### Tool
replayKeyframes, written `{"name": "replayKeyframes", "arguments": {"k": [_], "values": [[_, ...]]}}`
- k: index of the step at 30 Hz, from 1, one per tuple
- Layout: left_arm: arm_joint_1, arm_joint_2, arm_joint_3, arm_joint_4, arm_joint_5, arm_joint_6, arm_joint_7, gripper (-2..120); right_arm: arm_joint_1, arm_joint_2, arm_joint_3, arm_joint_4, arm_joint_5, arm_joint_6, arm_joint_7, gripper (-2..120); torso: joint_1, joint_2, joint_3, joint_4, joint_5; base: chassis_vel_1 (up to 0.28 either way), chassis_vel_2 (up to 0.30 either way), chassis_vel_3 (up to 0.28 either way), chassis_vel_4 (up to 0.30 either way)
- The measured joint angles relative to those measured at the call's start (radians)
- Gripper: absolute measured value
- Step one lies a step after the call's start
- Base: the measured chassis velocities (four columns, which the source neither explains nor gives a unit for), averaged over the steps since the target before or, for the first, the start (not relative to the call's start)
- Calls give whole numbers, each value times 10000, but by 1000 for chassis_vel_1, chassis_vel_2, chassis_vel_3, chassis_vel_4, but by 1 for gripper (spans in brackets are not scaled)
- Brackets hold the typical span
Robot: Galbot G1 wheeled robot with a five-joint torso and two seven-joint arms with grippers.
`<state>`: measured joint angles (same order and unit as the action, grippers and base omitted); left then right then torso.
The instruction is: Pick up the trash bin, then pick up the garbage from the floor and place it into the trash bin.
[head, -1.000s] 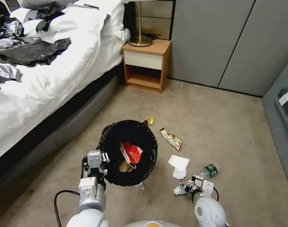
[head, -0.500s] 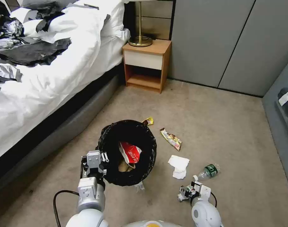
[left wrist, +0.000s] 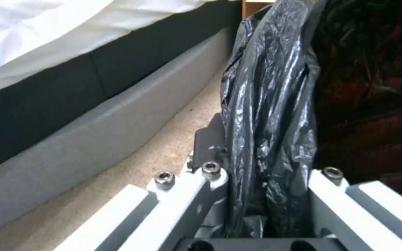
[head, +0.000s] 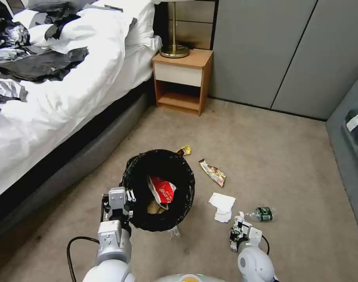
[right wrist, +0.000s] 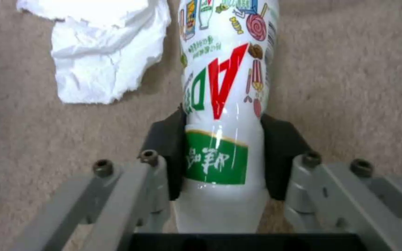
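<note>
Only the right arm reaches low, the left gripper's jaws clamped, the right's closing

Beige carpeted floor (head: 265, 156) carries white tissues (head: 222, 206) just ahead of the right end effector (head: 236, 231), a green-labelled bottle (head: 261, 214) beside it, two wrappers (head: 212, 172) farther ahead.

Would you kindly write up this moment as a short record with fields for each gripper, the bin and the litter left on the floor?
left gripper: shut on the liner rim of the trash bin, near the bed
right gripper: closing on a white bottle with green and red print, low over the carpet
bin contents: red-and-white wrapper on tan paper
floor litter: white tissues, green-labelled clear bottle, two snack wrappers, one beyond the tissues and one by the bin's far rim
</note>
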<state>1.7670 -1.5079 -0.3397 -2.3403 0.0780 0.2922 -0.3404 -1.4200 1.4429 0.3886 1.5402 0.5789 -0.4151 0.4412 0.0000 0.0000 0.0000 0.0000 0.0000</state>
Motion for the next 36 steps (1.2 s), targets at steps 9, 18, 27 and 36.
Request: {"name": "replayKeyframes", "arguments": {"k": [9,18,27,36], "values": [[3,34,6,-14,0,0,0,1,-217,-129,60,486,-228,102,158,22,0,0,0,1,1,0,0,0,0],[-45,95,-32,91,-64,6,1,1,-1875,-514,64,3850,-2810,2468,-1038,21,0,0,0,-3,-1,0,0,0,0],[-67,238,87,231,-191,155,290,1,-1825,-970,-237,7217,-5098,7216,-6494,19,-1,0,-1,1,-2,0,0,0,0],[-73,271,328,248,-294,312,417,1,-1511,-1749,-1737,6105,-4965,7436,-8488,18,-1,0,0,1,3,0,0,0,0]]}}
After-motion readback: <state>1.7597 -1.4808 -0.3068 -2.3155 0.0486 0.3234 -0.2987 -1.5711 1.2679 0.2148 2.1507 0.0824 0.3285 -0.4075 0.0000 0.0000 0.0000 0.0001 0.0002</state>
